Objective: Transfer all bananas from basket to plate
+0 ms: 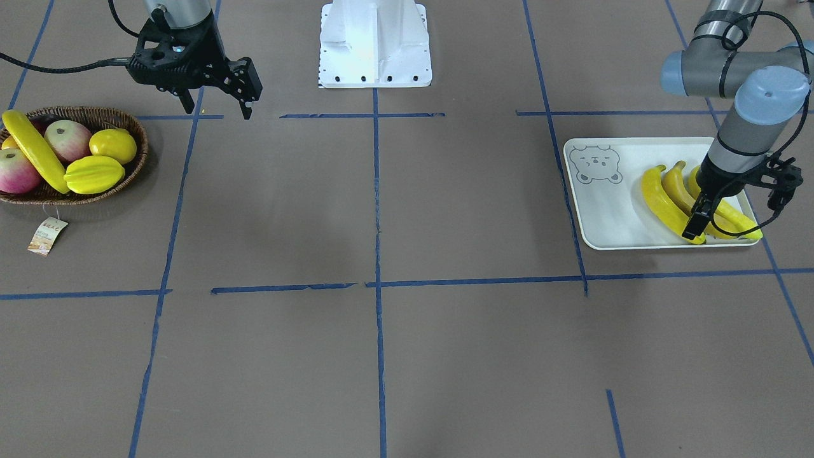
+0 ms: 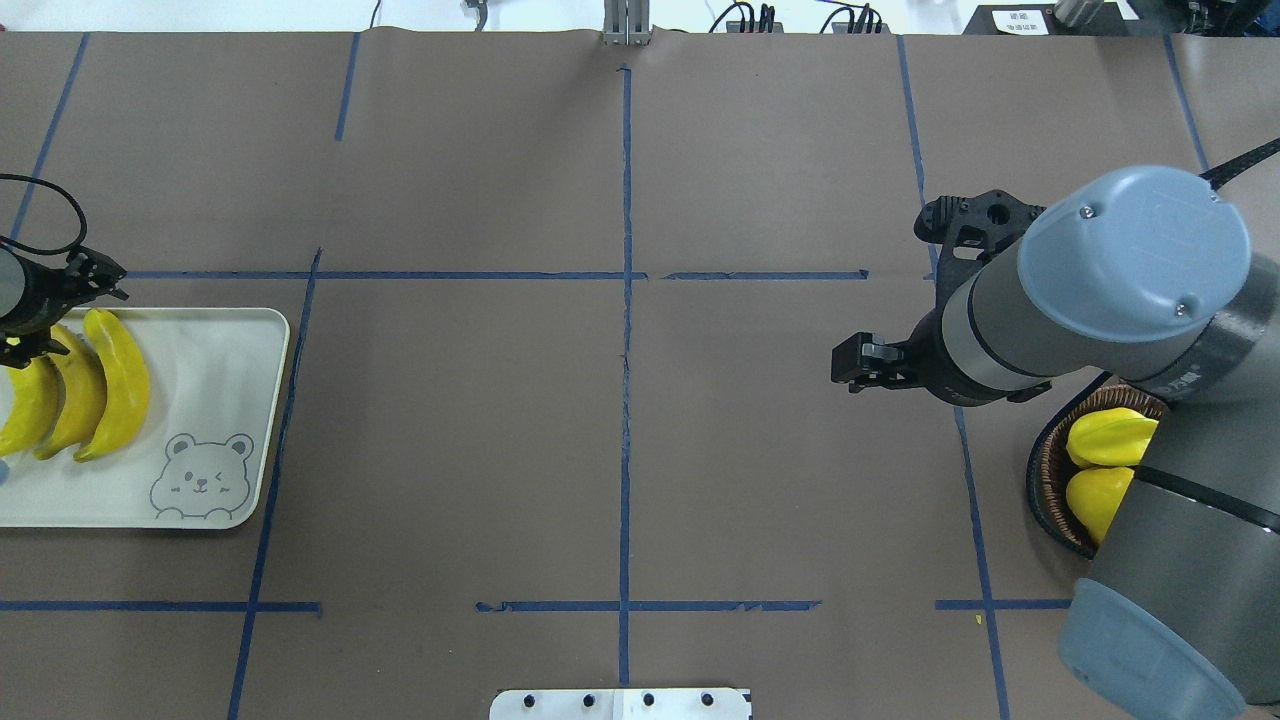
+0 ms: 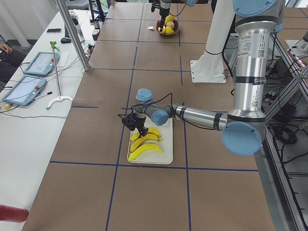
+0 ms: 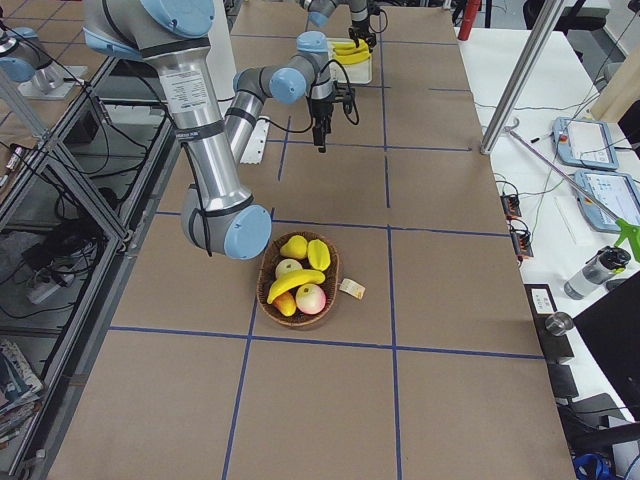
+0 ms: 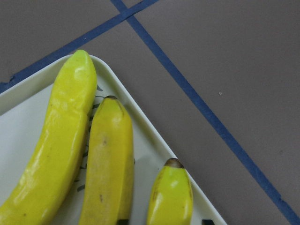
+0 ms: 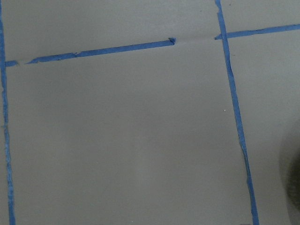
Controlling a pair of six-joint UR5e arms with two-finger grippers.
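Note:
Three yellow bananas (image 1: 661,200) lie side by side on the pale plate (image 1: 604,216) with the bear drawing. My left gripper (image 1: 696,222) is low over them, open. In the left wrist view its fingertips stand either side of the end of one banana (image 5: 171,197) without touching it. One more banana (image 1: 35,152) lies in the wicker basket (image 1: 137,165) at the other end of the table. My right gripper (image 1: 216,108) hangs open and empty above the table, beside the basket towards the middle.
The basket also holds two apples (image 1: 67,140), a lemon (image 1: 113,145) and a starfruit (image 1: 94,175). Its paper tag (image 1: 48,234) lies on the table in front. The white robot base (image 1: 375,44) stands at the middle back.

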